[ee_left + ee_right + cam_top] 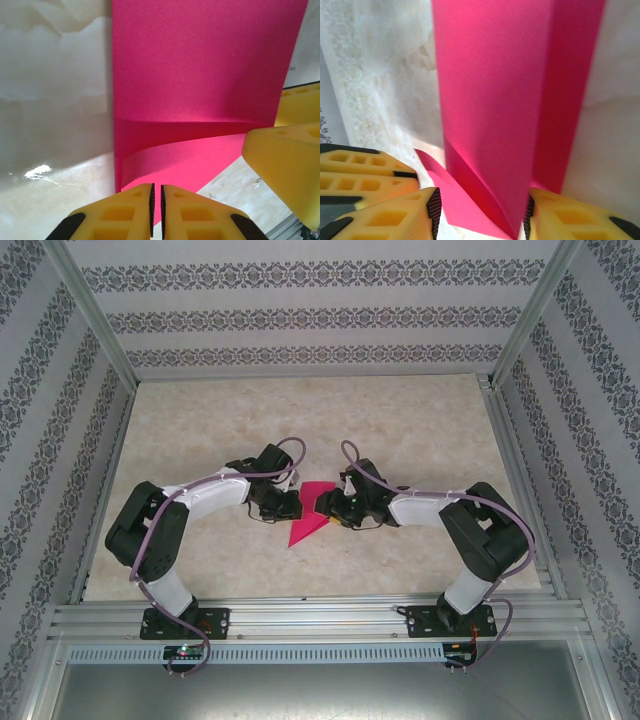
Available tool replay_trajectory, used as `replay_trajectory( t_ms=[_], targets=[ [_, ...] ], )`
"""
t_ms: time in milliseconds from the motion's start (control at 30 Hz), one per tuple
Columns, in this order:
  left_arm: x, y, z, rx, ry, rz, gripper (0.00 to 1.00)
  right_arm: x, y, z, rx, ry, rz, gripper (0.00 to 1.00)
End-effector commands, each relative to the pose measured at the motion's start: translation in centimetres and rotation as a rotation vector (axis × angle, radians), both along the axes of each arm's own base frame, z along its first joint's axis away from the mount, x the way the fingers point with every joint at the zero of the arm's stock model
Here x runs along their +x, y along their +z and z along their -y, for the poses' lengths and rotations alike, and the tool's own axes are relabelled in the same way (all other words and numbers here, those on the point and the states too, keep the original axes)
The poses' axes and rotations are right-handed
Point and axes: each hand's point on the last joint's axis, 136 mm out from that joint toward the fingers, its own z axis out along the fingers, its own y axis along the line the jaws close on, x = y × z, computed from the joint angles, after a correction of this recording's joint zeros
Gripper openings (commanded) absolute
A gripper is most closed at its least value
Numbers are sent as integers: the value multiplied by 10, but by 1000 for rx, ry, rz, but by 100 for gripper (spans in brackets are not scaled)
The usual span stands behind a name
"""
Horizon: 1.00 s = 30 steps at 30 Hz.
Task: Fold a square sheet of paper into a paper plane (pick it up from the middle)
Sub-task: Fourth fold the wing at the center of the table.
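Note:
The magenta-pink sheet of paper lies partly folded on the table between my two grippers, one pointed end toward the near edge. In the left wrist view the paper has a curled flap lifting off the table, and my left gripper is nearly closed at that flap's near edge. My left gripper touches the paper's left side. My right gripper is at its right side. In the right wrist view my right gripper stands open, its jaws straddling the folded paper, which has a diagonal crease.
The marble-patterned table is bounded by patterned walls and an aluminium rail along the near edge. A yellow finger of the right gripper is close by in the left wrist view. The left gripper's fingers are at the lower left of the right wrist view.

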Motion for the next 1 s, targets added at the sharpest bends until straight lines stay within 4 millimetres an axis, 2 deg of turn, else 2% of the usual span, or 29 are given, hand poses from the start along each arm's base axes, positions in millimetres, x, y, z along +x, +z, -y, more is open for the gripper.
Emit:
replay_trajectory(
  t_ms=[0,67,200,267,367,567,700,967],
  targets=[
    [-7,3,-6,10,-4,17,18,5,14,-20,48,69,45,43],
    [-10,3,-7,6,-3,21,21,6,11,-21,37,87,44,39],
    [-17,8,-7,-18,0,55,37,8,7,-25,35,100,35,30],
    [-19,12,-9,0,1,91,46,8,9,-28,47,111,33,30],
    [-25,17,-11,67,-14,177,53,10,13,-30,53,117,38,37],
    [-36,18,-5,170,-72,297,57,16,22,-26,55,115,46,39],
    [-40,10,6,276,-134,350,60,23,27,-21,67,109,50,38],
    [-29,-2,15,499,-143,427,61,29,31,-20,82,124,44,38]
  ],
)
